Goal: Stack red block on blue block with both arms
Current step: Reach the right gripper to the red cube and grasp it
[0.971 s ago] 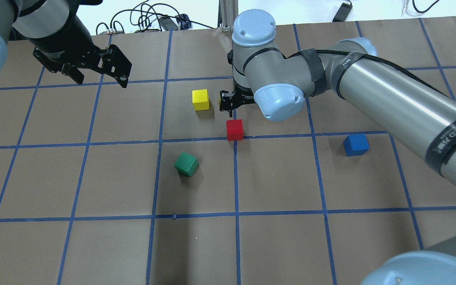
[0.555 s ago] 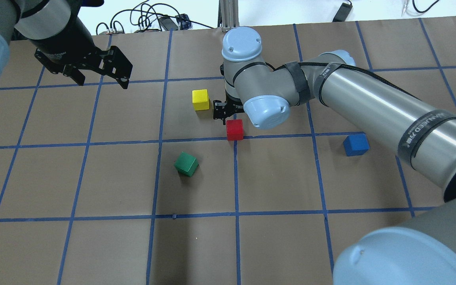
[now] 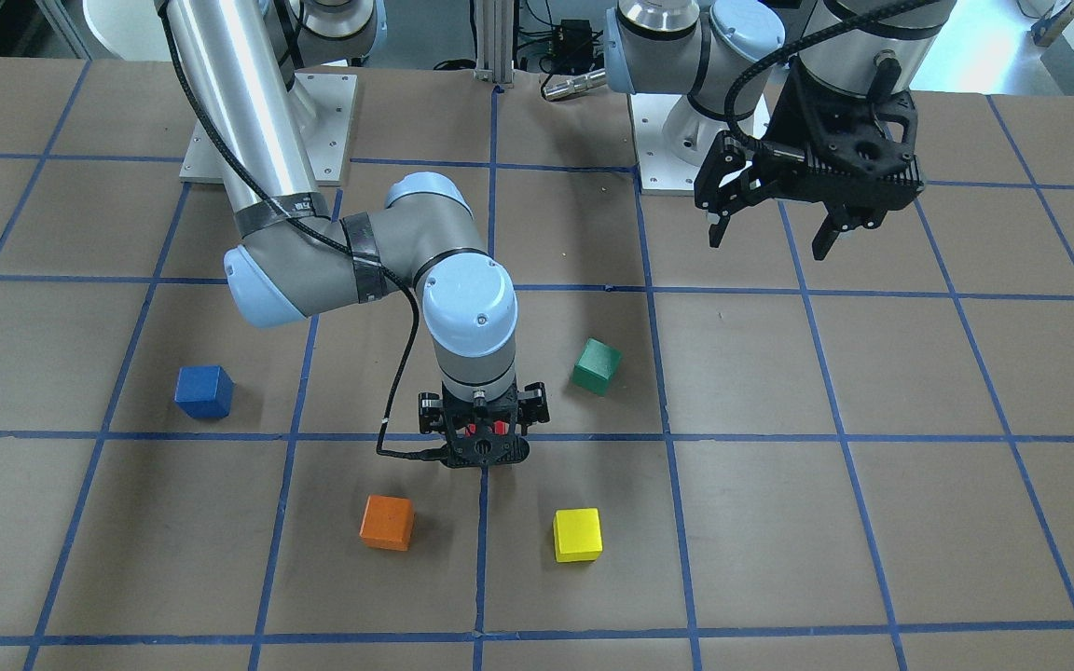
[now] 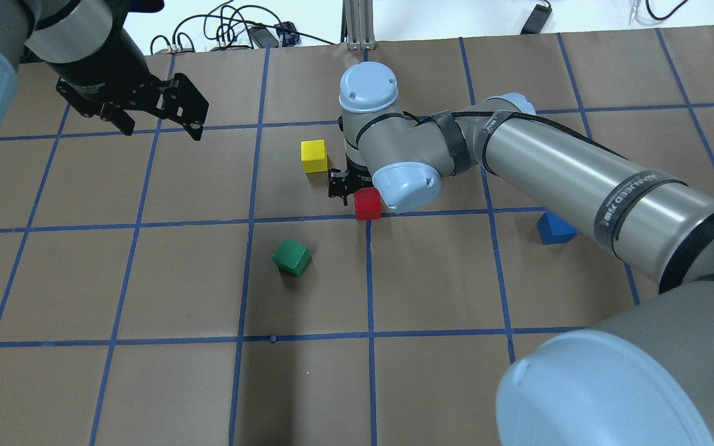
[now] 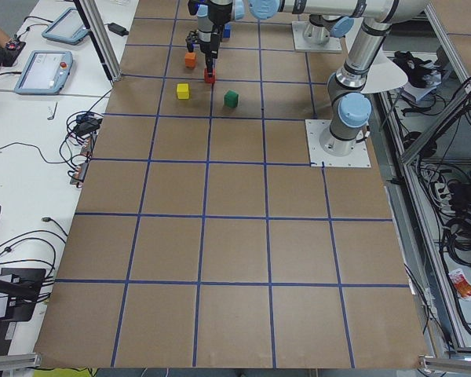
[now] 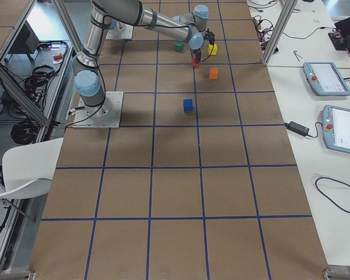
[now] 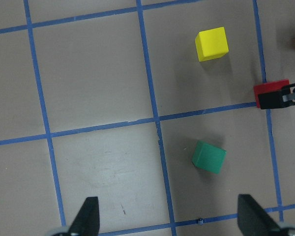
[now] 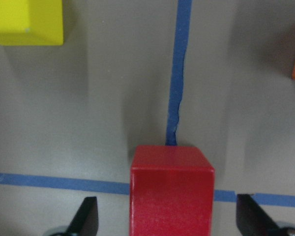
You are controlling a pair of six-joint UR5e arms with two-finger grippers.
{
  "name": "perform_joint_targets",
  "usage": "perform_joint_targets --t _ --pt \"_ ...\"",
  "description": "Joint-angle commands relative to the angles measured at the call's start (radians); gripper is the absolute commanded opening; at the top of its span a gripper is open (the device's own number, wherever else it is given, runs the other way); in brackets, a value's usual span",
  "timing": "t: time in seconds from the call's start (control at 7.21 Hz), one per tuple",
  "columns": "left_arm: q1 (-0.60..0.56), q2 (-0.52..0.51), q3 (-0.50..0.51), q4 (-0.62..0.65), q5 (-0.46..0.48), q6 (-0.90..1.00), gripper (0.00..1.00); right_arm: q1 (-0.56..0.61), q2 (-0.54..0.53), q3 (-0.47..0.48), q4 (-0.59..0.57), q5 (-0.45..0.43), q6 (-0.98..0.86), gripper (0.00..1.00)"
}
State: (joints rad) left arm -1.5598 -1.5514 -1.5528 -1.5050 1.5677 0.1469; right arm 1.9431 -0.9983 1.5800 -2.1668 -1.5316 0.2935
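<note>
The right pincer stands low over the red block, near the middle of the overhead view, pointing straight down at the table. Its jaws are spread wide. In its own wrist camera the two fingertips sit in the bottom corners of the frame with the red block between them and a gap on either side, so nothing is gripped. The red block rests on the table at a crossing of blue tape lines.

The blue block sits on the table well apart from it, at the middle left of the front-facing view. In the overhead view, the right arm covers part of it at the right.

The left pincer hangs in the upper left of the overhead view, jaws apart and empty.

Around the red block lie a yellow block, an orange block and a green block, each on its own.
</note>
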Motion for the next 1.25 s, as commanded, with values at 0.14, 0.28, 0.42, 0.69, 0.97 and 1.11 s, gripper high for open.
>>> perform_joint_targets --t 0.14,0.28,0.42,0.69,0.97,1.11 --pt "0.0 0.001 0.0 0.0 0.002 -0.001 1.0 0.001 0.012 0.002 -0.005 0.008 0.004 0.95" --pt "0.0 -0.001 0.002 0.0 0.002 -0.001 1.0 0.002 0.012 0.002 -0.005 0.008 0.004 0.78" --pt "0.0 -0.001 0.002 0.0 0.002 -0.003 1.0 0.002 0.012 0.002 -0.004 0.008 0.007 0.46" --pt "0.0 0.001 0.002 0.0 0.002 -0.003 1.0 -0.001 0.001 -0.009 -0.002 0.013 0.003 0.0" --pt "0.0 -0.001 0.002 0.0 0.0 -0.003 1.0 -0.019 -0.041 -0.093 0.113 0.004 0.006 0.0" --pt "0.0 -0.006 0.002 0.002 -0.004 -0.006 1.0 -0.044 -0.098 -0.127 0.221 -0.001 0.006 0.0"
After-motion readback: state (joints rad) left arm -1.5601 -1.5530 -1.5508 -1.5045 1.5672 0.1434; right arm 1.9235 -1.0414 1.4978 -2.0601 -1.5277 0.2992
